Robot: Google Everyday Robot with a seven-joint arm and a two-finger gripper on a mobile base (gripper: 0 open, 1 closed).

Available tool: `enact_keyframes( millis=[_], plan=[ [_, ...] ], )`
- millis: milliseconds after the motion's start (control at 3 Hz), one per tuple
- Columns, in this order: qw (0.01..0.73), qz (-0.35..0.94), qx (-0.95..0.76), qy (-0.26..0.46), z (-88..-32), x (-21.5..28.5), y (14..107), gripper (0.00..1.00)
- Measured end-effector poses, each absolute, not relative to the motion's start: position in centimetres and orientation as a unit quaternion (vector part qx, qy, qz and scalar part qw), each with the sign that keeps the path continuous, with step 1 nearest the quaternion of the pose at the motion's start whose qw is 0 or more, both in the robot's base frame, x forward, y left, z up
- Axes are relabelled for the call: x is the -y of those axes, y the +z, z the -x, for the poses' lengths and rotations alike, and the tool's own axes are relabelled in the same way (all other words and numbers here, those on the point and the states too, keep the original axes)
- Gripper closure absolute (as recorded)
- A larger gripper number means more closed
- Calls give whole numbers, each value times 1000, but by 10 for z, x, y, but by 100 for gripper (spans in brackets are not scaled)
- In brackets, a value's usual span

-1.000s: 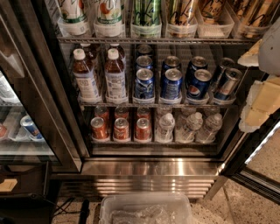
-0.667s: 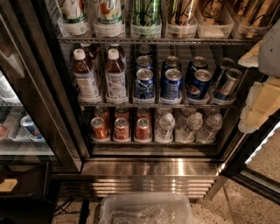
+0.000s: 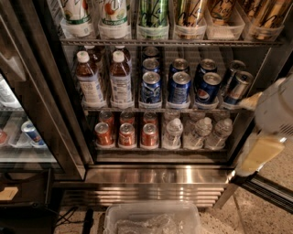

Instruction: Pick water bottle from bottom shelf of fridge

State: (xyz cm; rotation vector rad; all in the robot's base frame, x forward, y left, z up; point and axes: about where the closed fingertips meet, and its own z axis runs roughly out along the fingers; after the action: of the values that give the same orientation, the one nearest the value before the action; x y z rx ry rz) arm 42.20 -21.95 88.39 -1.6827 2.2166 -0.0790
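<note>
Three clear bottles, none yet reached

Approach step, I judge: the gripper (image 3: 257,154) hangs right of the water bottle (image 3: 219,133), outside the fridge (image 3: 155,176); it is open. Next it must swing left over the bottom shelf (image 3: 160,150) rail. Neighbouring bottles (image 3: 173,132) crowd its left; orange-red cans (image 3: 127,135) stand farther left.

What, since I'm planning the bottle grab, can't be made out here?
Camera view only.
1. How many stand behind each front water bottle on the bottom shelf: hidden by it.
2. Top drinks: cut off by the upper edge.
3. Gripper, lower right before the fridge: arm cut off by the right edge.
</note>
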Motion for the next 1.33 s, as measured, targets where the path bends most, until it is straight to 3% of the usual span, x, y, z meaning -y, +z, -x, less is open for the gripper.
enact_keyframes(
  millis=[667, 1333],
  plan=[
    [228, 614, -756, 1, -428, 229, 795, 0],
    [247, 601, -760, -10, -427, 235, 779, 0]
  ],
)
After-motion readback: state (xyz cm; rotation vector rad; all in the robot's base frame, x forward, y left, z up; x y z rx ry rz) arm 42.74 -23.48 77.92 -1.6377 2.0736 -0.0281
